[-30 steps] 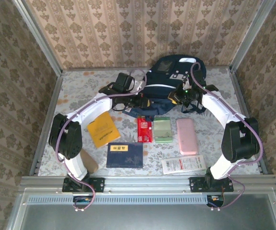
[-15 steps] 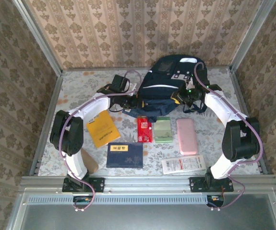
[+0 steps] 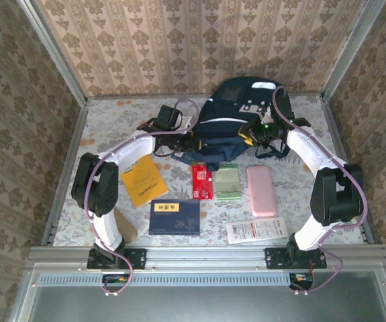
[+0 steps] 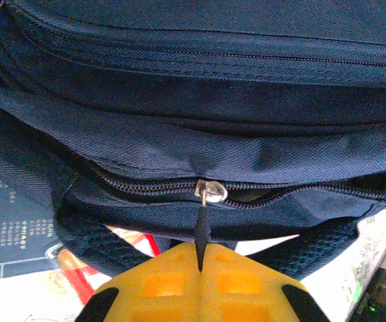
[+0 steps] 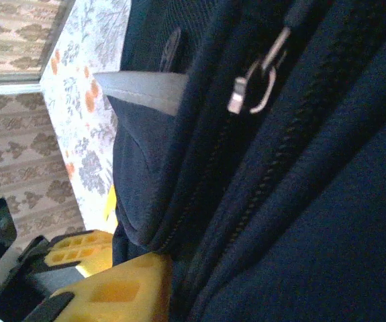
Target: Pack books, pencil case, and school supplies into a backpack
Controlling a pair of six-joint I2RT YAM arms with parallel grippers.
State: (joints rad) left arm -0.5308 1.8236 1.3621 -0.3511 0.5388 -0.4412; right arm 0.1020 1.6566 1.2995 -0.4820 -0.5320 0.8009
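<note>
The navy backpack lies at the back of the table. My left gripper is shut on the black zipper pull, which hangs from a silver slider on the bag's front edge. Right of the slider the zip gapes a little. My right gripper is at the bag's right side. One yellow finger presses the fabric and the other is just behind it. In front lie a yellow-orange book, a dark blue book, a red packet, a green packet, a pink pencil case and a white packet.
A small dark blue patterned book pokes out from under the backpack's left corner. A second silver zipper pull hangs higher on the bag. Patterned walls and metal posts close in the table on three sides.
My left arm has drawn slightly left and back with the zipper pull in its grip. The right gripper has shifted a little toward the back along the bag.
</note>
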